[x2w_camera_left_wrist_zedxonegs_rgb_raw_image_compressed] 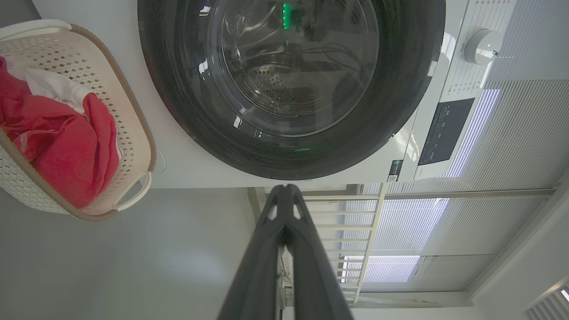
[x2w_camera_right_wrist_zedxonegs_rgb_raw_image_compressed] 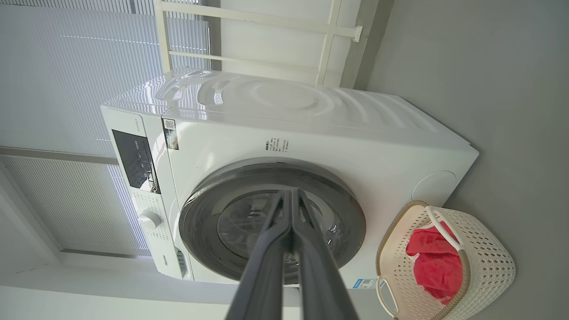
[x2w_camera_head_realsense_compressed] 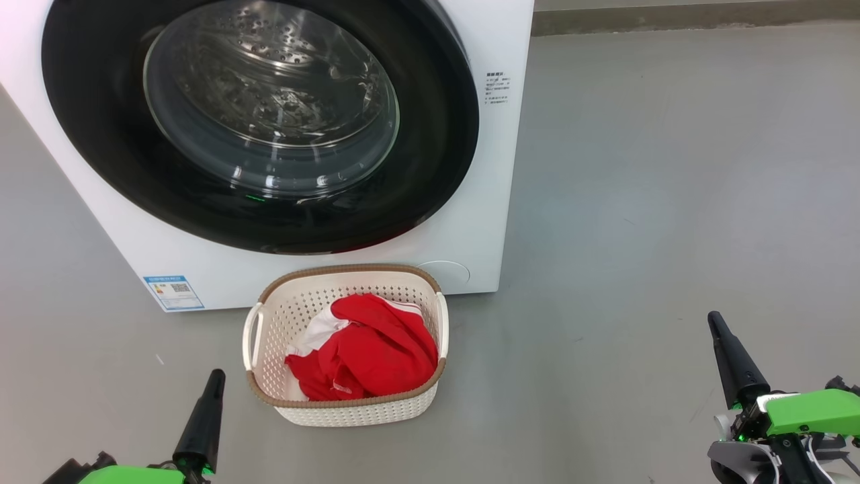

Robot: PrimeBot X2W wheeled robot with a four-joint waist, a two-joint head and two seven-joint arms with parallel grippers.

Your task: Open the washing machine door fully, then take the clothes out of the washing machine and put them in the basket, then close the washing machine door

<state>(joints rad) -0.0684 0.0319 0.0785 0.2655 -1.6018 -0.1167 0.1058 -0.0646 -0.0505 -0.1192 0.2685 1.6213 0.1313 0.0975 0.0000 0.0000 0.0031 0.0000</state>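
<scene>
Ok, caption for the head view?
Washing machine door closed, red clothes in basket; left pincer and right pincer shut, empty.

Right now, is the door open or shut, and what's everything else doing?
washing machine door: shut flat against the machine.
washing machine: closed up, standing on the floor.
clothes: crumpled in the basket.
basket: upright on the floor in front of the machine, holding the clothes.
left end effector: shut, empty, touching nothing.
right end effector: shut, empty, touching nothing.

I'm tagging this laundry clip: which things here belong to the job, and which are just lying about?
Job: washing machine, washing machine door, shut; clothes; basket.
Just around: grey floor, window blinds, white railing.
</scene>
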